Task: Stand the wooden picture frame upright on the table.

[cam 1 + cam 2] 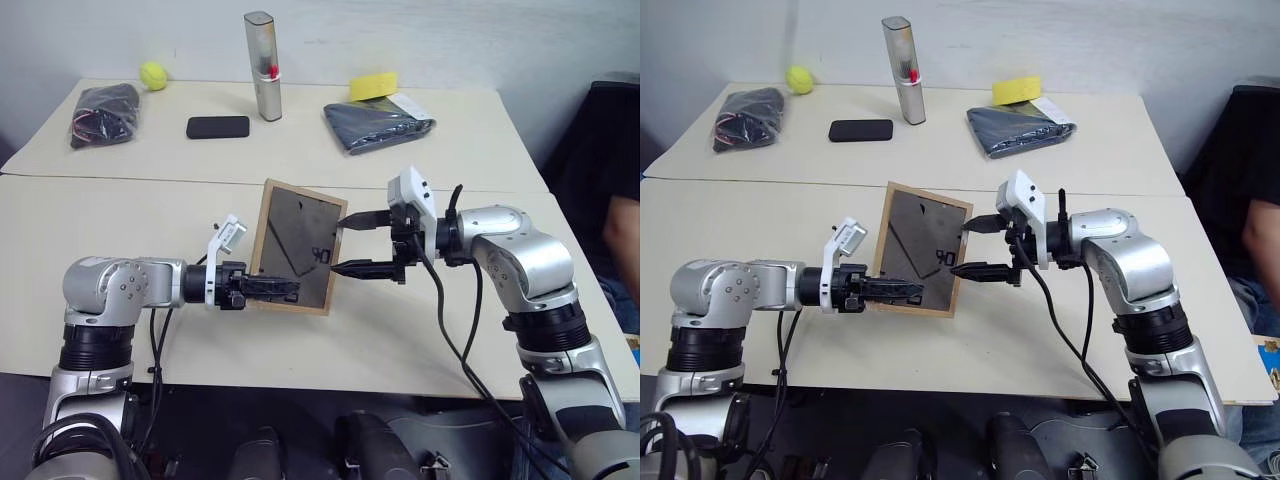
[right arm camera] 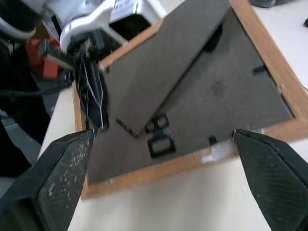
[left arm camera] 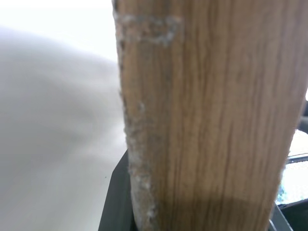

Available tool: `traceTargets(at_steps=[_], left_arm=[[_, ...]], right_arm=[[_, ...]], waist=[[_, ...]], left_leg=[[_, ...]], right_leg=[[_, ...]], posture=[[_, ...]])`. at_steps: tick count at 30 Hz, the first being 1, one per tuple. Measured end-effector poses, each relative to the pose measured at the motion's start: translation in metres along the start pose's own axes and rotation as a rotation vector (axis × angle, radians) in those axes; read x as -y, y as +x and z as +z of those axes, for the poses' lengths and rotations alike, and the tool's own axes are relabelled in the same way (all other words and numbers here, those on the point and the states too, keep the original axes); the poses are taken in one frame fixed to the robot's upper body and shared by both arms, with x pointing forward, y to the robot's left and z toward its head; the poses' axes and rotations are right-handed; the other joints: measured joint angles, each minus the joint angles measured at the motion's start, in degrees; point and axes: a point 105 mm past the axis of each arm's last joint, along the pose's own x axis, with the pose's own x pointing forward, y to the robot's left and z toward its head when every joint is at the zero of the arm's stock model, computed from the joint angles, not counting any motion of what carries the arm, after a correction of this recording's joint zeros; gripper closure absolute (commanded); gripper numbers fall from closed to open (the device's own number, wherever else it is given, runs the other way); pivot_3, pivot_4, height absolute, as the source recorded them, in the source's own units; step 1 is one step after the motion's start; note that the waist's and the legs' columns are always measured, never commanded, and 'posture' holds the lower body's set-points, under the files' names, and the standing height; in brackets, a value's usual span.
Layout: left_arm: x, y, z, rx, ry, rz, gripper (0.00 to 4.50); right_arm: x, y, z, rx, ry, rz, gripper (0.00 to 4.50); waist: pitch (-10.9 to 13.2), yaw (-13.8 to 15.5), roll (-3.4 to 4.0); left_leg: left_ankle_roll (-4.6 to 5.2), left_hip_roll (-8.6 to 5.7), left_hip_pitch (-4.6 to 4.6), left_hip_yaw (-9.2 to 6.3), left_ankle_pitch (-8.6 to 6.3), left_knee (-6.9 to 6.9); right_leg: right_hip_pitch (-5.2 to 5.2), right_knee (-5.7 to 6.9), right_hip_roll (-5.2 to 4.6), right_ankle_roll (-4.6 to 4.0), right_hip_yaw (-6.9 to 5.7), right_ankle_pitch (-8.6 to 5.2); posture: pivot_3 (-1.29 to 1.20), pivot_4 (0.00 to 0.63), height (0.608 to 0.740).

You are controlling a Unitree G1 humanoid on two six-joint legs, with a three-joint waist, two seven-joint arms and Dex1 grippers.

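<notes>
The wooden picture frame is raised over the near table, tilted, with its dark back panel facing me. Its stand leg lies slantwise across that panel. My left gripper is shut on the frame's lower left border, and the tan wood sits right between its fingers. My right gripper stands open at the frame's right edge, with one finger above the other and nothing between them. From the right wrist, both fingers flank the frame's back, and my left gripper clamps the far border.
The far table carries a black phone, a folded dark cloth, a yellow sponge, a grey canister, a tennis ball and a black bag. A person sits at the right edge.
</notes>
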Motion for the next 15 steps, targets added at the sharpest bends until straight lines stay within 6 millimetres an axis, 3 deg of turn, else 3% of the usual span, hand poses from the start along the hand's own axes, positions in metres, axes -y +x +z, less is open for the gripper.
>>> traceTargets(at_steps=[6, 11, 15], left_arm=[[-0.001, 0.008, -0.001, -0.007, 0.016, -0.002, 3.66], [-0.001, 0.012, 0.004, -0.007, 0.056, -0.002, 3.66], [-0.008, 0.011, 0.002, -0.016, 0.053, 0.021, 3.66]], right_arm=[[-0.004, 0.011, 0.005, 0.026, -0.002, 0.020, 0.00], [-0.022, 0.023, 0.009, 0.053, -0.008, 0.097, 0.00], [-0.037, 0.022, 0.024, 0.131, 0.043, 0.166, 0.00]], waist=[[0.0, 0.0, 0.00], [0.0, -0.2, 0.00], [0.0, -0.1, 0.00]], left_leg=[[0.00, -0.02, -0.72, -0.01, 0.02, 0.17], [-0.03, -0.02, -0.75, -0.01, 0.05, 0.13], [-0.03, -0.01, -0.75, -0.02, 0.05, 0.13]], right_leg=[[-0.69, 0.20, -0.01, 0.01, 0.01, 0.01], [-0.77, 0.23, 0.01, 0.01, 0.01, 0.01], [-0.76, 0.22, 0.00, 0.01, -0.01, 0.01]], posture=[[0.00, 0.150, 0.740], [0.00, 0.150, 0.740], [0.00, 0.150, 0.740]])
